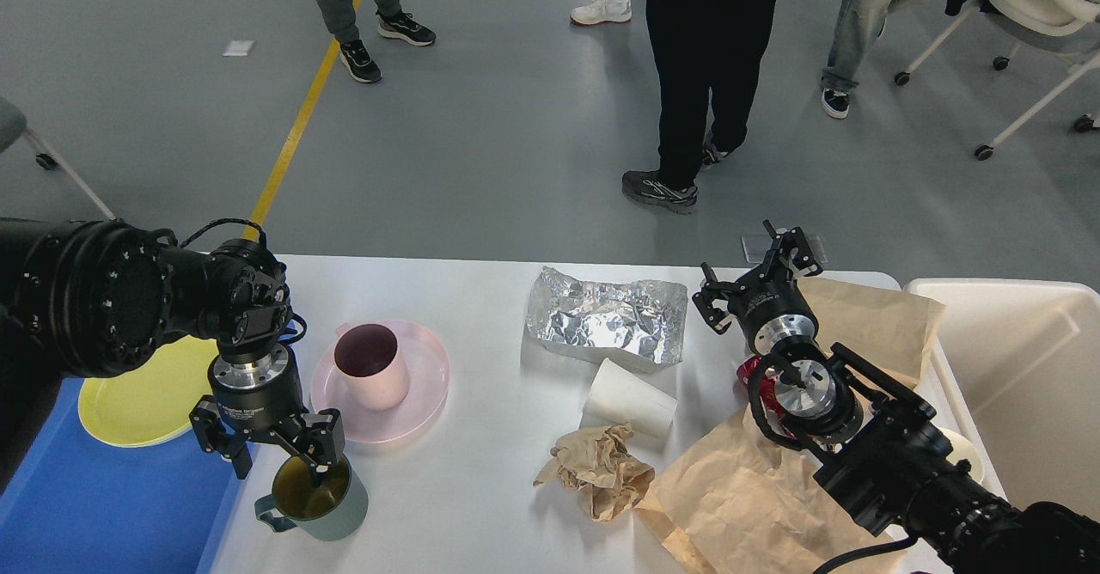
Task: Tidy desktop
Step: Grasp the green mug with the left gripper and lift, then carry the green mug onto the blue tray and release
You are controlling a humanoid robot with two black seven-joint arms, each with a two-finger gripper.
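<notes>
Left end effector (279,458) spread wide, right over green mug (311,498); one finger inside rim, other outside. Mug upright at near-left of bench (481,299), beside blue tray (103,505). Left arm nearest. Right end effector (749,275) far off, fingers apart, empty.

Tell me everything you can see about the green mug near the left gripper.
The green mug stands upright on the white desktop, near its front-left edge, just right of the blue tray. It is a muted grey-green outside and olive-yellow inside, smooth like glazed ceramic, and looks empty. Its loop handle points to the lower left, toward the tray. The left gripper is open right over it: one finger dips inside the rim and the other hangs outside, over the tray's edge. Whether a finger touches the rim cannot be told.
</notes>
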